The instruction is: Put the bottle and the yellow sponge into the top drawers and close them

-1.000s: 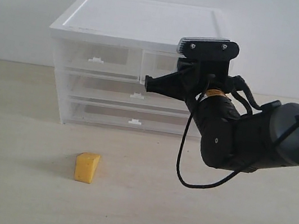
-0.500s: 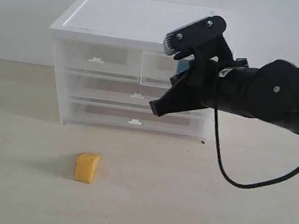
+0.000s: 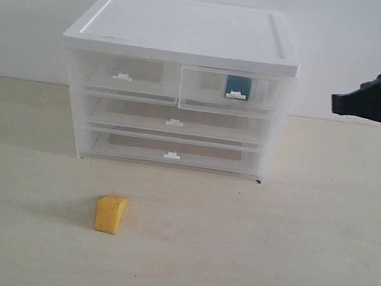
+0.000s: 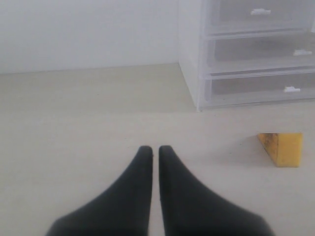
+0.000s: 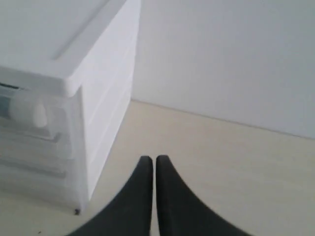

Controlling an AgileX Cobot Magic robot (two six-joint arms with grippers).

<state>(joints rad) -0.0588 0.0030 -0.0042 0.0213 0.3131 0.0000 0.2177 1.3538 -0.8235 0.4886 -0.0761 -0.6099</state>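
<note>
yellow sponge is sitting out on the pale bench, in front of the cabinet and over toward its left side, clear of it and touching nothing. the bottle is inside the right one of the top drawers; you can see its teal colour through the clear front, just behind the little white handle. both top drawers look pushed in flush with the cabinet front, same as the two wide drawers under them. right end effector is up in the air off to the right of the cabinet, well apart from it, about level with the top row, fingers pressed together and nothing between them. left end effector doesn't show from where the room camera looks, but its own wrist view has it low over bare bench, tips closed tight with nothing between them, the sponge lying near it off to one side and the cabinet further back.
</note>
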